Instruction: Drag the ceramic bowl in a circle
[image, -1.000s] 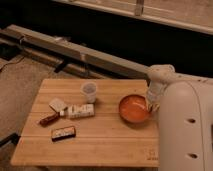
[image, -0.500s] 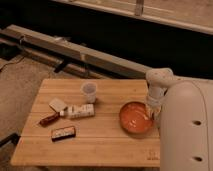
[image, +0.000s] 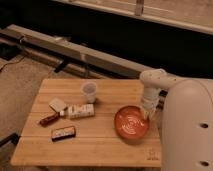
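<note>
The ceramic bowl (image: 131, 123) is a round, shallow orange-red dish on the right part of the wooden table (image: 95, 145), close to the right edge. My gripper (image: 147, 113) hangs from the white arm and comes down at the bowl's upper-right rim, shut on the rim of the bowl. The bulky white arm casing fills the right side of the view and hides the table's right edge beside the bowl.
A translucent plastic cup (image: 89, 92) stands near the table's middle back. To its left lie a white packet (image: 58, 104), a white bottle (image: 78, 111) on its side, a red-brown stick-shaped item (image: 49, 119) and a dark bar (image: 63, 133). A metal rail (image: 75, 50) runs behind the table.
The bowl has slid toward the front of the table with my gripper on its rim; the arm has come nearer with it. The other items stayed put.
</note>
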